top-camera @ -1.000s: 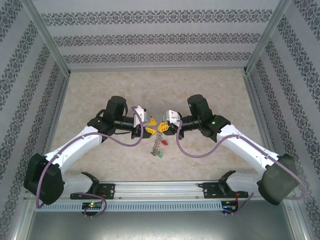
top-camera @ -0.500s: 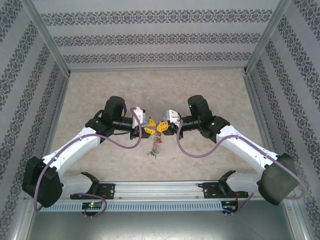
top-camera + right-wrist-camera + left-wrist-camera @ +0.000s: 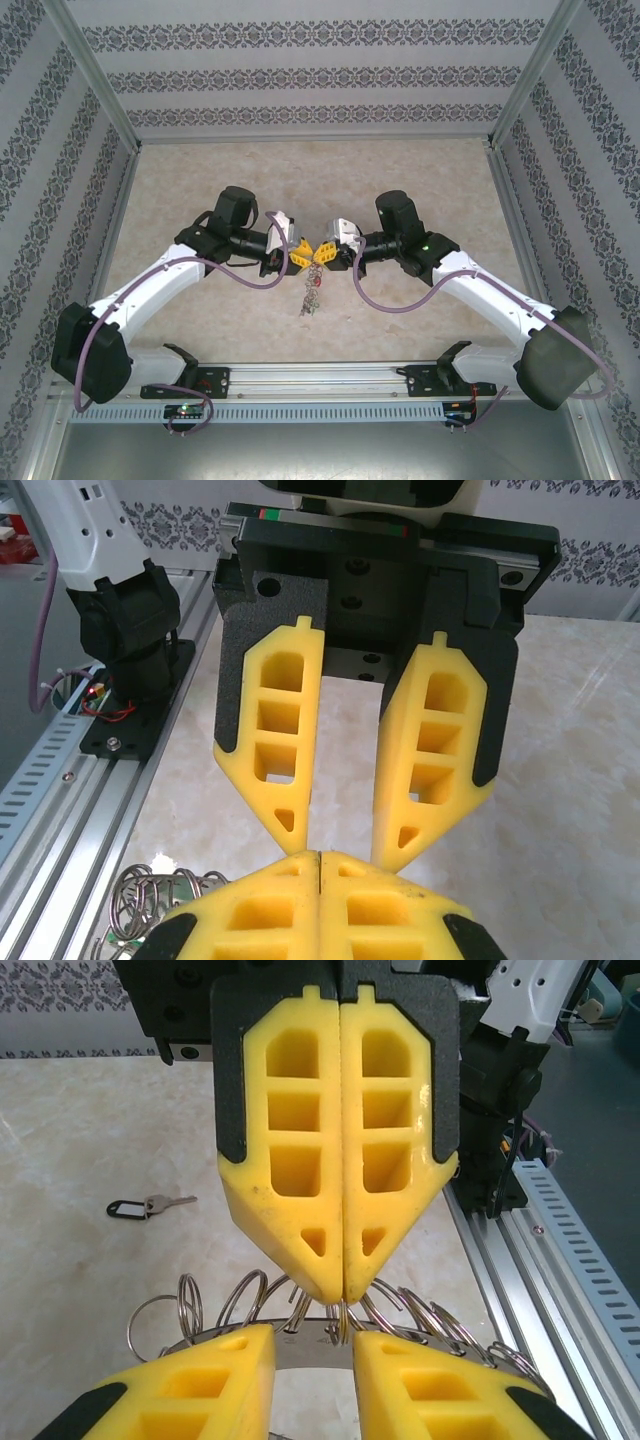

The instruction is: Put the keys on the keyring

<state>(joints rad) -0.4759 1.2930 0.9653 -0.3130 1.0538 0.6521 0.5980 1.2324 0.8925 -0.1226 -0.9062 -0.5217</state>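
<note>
The two arms meet tip to tip over the middle of the bench (image 3: 420,180). The left gripper (image 3: 300,256) reaches in from 9 o'clock and the right gripper (image 3: 322,254) from 3 o'clock.

The right gripper is pressed fully closed, its yellow fingers (image 3: 300,1160) meeting along one seam. Their tips pinch one wire loop at the top of the keyring (image 3: 311,290). From above, the keyring hangs just below the meeting point, with its long axis running from 12 o'clock down to 6 o'clock and leaning a little towards 7. Whether its lower end touches the bench cannot be told.

In the left wrist view the flat grey band is nearly edge-on and runs from 9 to 3 o'clock. Its small loops fan upward towards 12 o'clock.

The left gripper is narrowly parted, with a clear gap between its two fingers (image 3: 275,730). The band crosses that gap, and the fingers do not appear to clamp it.

A small dark-headed key (image 3: 150,1205) lies flat on the bench at about 9 o'clock of the pinch, well apart from the keyring. Its blade points towards 3 o'clock.
</note>
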